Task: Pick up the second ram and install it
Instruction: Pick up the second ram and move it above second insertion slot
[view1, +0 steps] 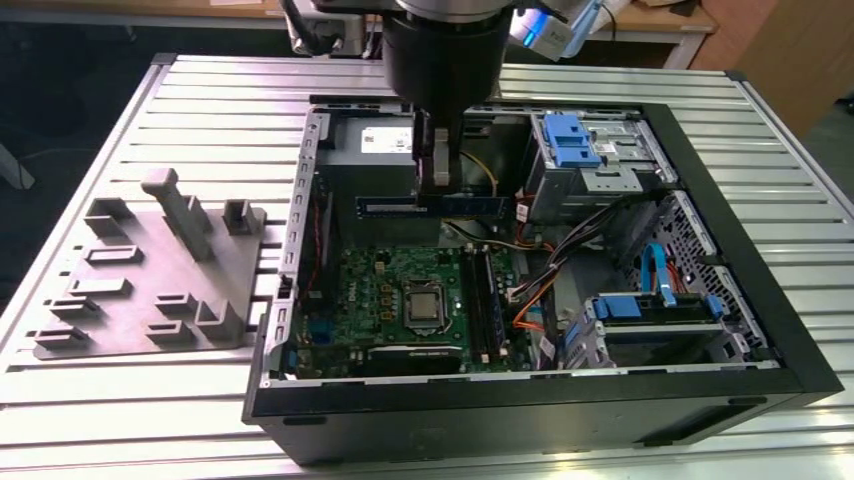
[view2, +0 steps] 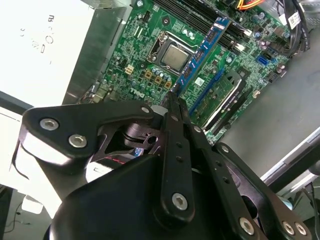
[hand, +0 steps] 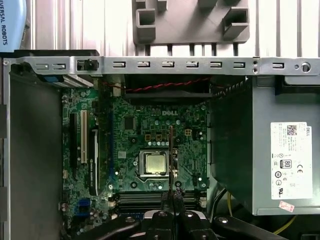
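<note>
The hand (view1: 441, 192) is closed on the long, narrow, blue-green second ram (view2: 200, 55), gripped mid-length for balance; the broad green motherboard (view1: 387, 285) lies directly below the hand.

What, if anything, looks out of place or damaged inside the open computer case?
Nothing stands out. The second ram hangs level in the shut gripper above the motherboard, not yet in a slot; no damage shows.
</note>
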